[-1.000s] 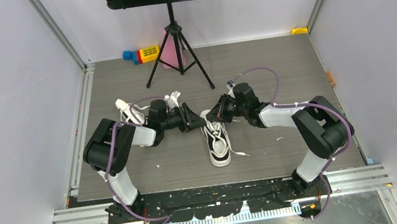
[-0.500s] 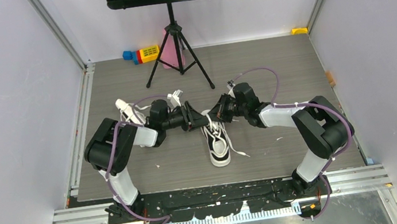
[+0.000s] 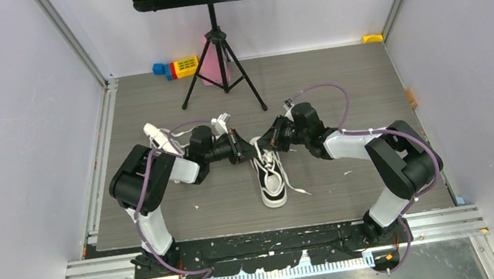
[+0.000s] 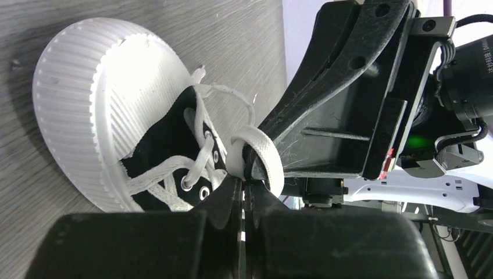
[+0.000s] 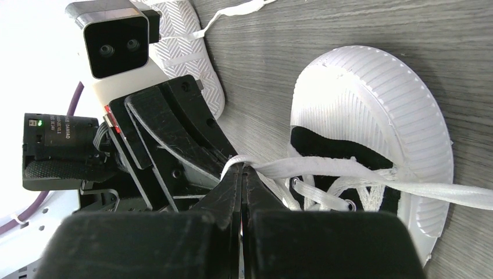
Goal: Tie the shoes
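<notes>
One black sneaker (image 3: 271, 177) with white sole and toe cap stands mid-table, toe away from me. My left gripper (image 3: 246, 151) and right gripper (image 3: 266, 145) meet tip to tip over its toe end. In the left wrist view my left gripper (image 4: 245, 181) is shut on a loop of white lace (image 4: 258, 156) above the shoe (image 4: 104, 110). In the right wrist view my right gripper (image 5: 241, 170) is shut on a lace strand (image 5: 325, 168) stretched across the shoe (image 5: 378, 110). The second shoe (image 3: 159, 138) lies on its side behind my left arm, sole showing (image 5: 186, 46).
A black music stand tripod (image 3: 220, 64) stands behind the shoes. Coloured toy blocks (image 3: 178, 67) and a pink object (image 3: 211, 72) lie at the back wall, and a yellow item (image 3: 373, 38) sits in the back right corner. A loose lace end (image 3: 299, 191) trails right of the shoe.
My left gripper has moved right to the shoe's laces and closed from open to shut on a lace loop. The right gripper has stayed in place, shut on its strand.
</notes>
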